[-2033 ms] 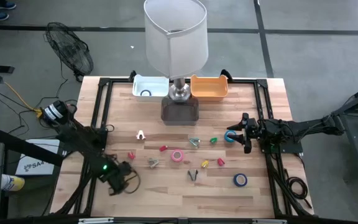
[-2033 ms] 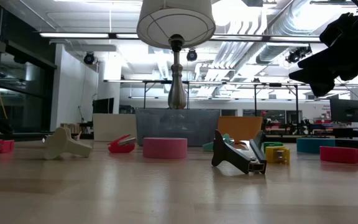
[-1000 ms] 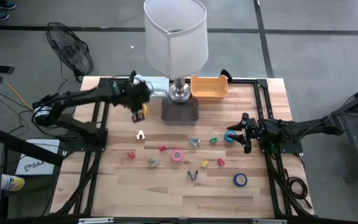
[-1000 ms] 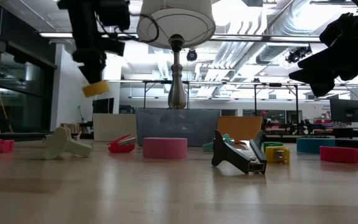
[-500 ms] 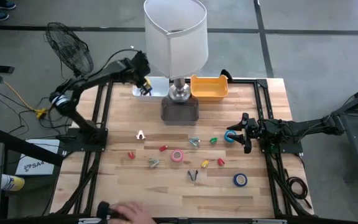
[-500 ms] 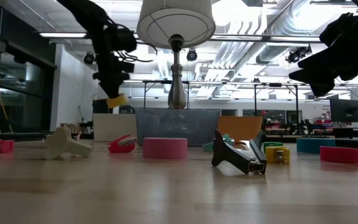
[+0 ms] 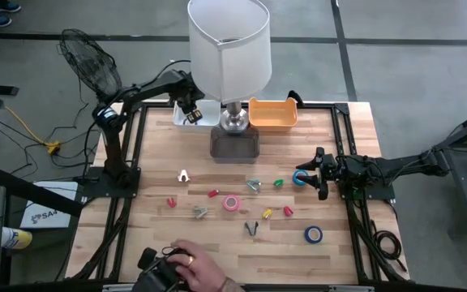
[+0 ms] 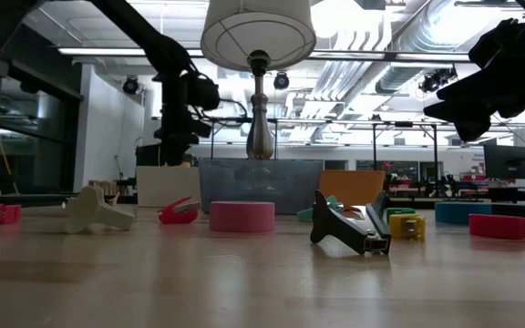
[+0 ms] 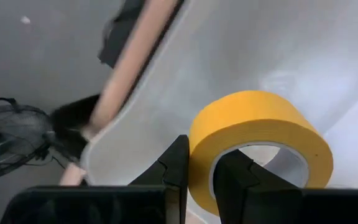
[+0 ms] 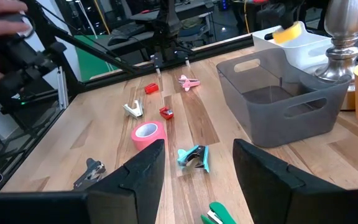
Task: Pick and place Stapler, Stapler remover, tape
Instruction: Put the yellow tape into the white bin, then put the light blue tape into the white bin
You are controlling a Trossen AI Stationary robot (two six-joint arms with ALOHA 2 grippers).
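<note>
Up at the top left of the high view, the left gripper (image 7: 190, 111) hangs over the white bin (image 7: 209, 108) at the table's far edge, holding a yellow tape roll (image 9: 260, 146). In the left wrist view its 2 fingers (image 9: 174, 167) are pinched on the roll's wall, 1 outside and 1 inside the open centre, with the roll over the bin's pale floor (image 9: 229, 56). The right gripper (image 7: 315, 173) sits at the right middle of the high view, above the table, its fingers part open with nothing between them; a blue tape roll (image 7: 299, 178) lies just beside it. A pink tape roll (image 7: 231, 203) lies near the centre of the table, and another blue roll (image 7: 313, 235) lies toward the lower right. An orange bin (image 7: 272, 114) and a grey bin (image 7: 234, 143) stand by the lamp (image 7: 229, 49). A person's hand (image 7: 191, 264) shows at the bottom edge.
</note>
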